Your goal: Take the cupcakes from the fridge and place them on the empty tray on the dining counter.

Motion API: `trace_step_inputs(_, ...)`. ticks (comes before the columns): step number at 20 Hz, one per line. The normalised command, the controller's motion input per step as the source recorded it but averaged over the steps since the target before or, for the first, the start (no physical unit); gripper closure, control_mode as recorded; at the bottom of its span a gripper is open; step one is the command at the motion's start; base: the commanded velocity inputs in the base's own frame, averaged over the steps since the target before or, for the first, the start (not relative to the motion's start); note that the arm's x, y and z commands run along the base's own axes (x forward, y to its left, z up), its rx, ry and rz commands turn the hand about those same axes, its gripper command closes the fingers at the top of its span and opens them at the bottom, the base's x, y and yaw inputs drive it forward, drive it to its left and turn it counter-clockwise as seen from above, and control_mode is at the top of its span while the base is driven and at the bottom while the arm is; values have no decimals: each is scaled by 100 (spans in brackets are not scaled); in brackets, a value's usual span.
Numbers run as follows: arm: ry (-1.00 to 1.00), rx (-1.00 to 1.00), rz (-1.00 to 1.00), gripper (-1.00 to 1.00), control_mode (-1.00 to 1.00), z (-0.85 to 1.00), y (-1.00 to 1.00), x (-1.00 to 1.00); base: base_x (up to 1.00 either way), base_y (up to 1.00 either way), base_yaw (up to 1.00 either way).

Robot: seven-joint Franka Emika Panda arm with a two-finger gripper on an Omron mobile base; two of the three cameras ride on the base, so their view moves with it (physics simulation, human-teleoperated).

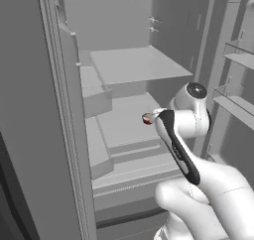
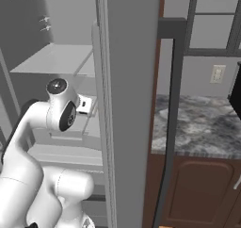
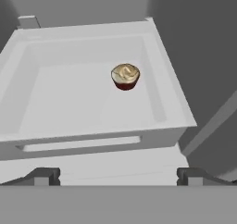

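While the fridge (image 1: 134, 65) stands with its doors swung wide, the white robot arm reaches into its pale grey interior. In the left base view, the arm's wrist sits in front of the middle shelf, and a small cupcake (image 1: 147, 118) with a dark wrapper shows just beside the hand, on the shelf near its right edge. The hand view looks down into a shallow, pale grey bin (image 3: 162, 98) inside the fridge. One tan-topped cupcake (image 3: 125, 76) rests upright on the bin floor, toward the far right corner and apart from the walls. The gripper (image 3: 118, 176) hangs above the bin's near edge, its two dark fingertips (image 3: 44, 176) spread wide apart and holding nothing. In the right base view, a grey marbled countertop (image 2: 207, 123) over dark cabinets lies to the right of the open fridge door (image 2: 127, 104).
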Motion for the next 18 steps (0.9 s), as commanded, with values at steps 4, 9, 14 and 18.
trace_step_inputs(4,0,0,0,-100,-100,-15,0,27,0,0,0)
trace_step_inputs(9,0,0,0,-100,-100,-16,0,30,0,0,0)
trace_step_inputs(14,0,0,0,-100,-100,-17,-1,40,0,0,0)
trace_step_inputs(18,0,0,0,-100,-100,-10,-10,26,0,0,0)
